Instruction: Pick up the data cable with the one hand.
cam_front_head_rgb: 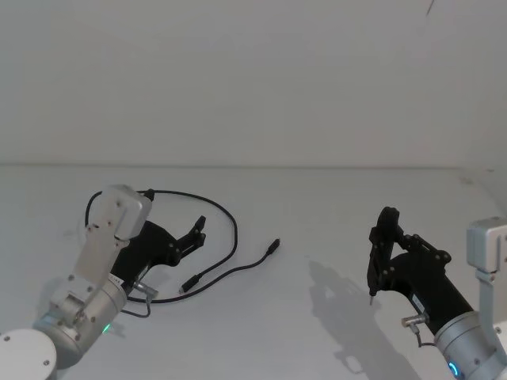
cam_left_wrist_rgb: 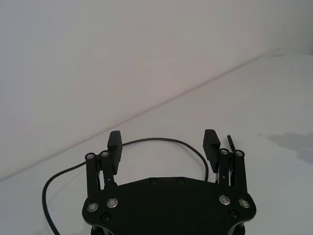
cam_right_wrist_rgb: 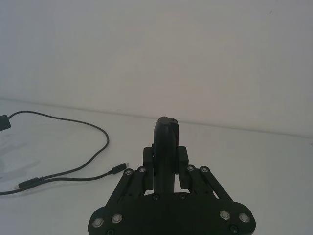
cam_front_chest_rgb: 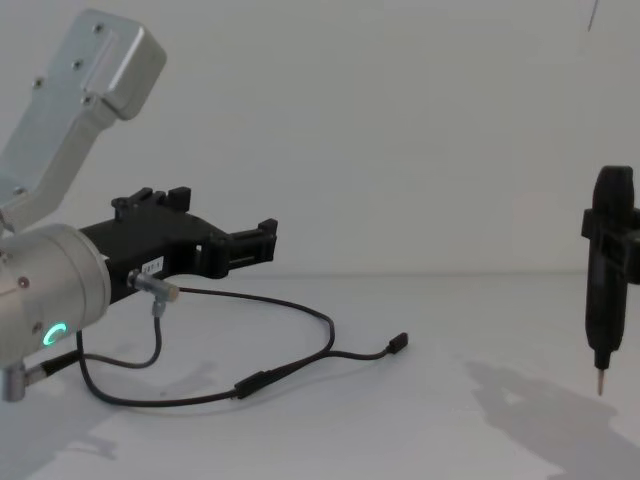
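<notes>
The approach is in hand: the left pincer (cam_front_head_rgb: 197, 230) hovers released above the data cable (cam_front_head_rgb: 235, 234) on the counter (cam_front_head_rgb: 317, 214), and next must descend and clench one strand, while the right pincer (cam_front_head_rgb: 380, 257) hangs well apart.

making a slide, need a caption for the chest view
Open left gripper hovers above the black cable; right gripper hangs aside.

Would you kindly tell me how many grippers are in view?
2. The left gripper, open, hovers over the data cable's loop on the left; the right gripper hangs at the right, clear of it.
</notes>
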`<action>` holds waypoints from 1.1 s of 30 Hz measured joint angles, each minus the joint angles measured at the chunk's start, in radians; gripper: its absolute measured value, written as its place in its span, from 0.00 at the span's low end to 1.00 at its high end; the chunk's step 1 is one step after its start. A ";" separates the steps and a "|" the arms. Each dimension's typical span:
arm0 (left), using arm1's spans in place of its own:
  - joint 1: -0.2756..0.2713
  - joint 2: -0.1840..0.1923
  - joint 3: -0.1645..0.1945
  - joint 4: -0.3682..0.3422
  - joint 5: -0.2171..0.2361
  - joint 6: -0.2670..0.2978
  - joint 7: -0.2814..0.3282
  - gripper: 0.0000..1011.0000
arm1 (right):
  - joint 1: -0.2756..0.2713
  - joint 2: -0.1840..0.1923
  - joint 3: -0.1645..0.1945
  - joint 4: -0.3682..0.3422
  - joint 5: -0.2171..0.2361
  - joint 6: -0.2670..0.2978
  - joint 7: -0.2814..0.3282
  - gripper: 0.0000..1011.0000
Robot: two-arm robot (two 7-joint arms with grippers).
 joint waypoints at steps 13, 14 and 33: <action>-0.044 0.031 0.015 0.022 -0.046 0.032 -0.144 0.99 | 0.000 0.000 0.000 0.000 0.000 0.000 0.000 0.28; -0.048 0.033 0.016 0.025 -0.048 0.034 -0.151 0.99 | 0.000 0.000 0.000 0.000 0.000 0.000 0.000 0.28; -0.175 0.079 0.079 0.149 -0.152 0.156 -0.487 0.99 | 0.000 0.000 0.000 0.000 0.000 0.000 0.000 0.28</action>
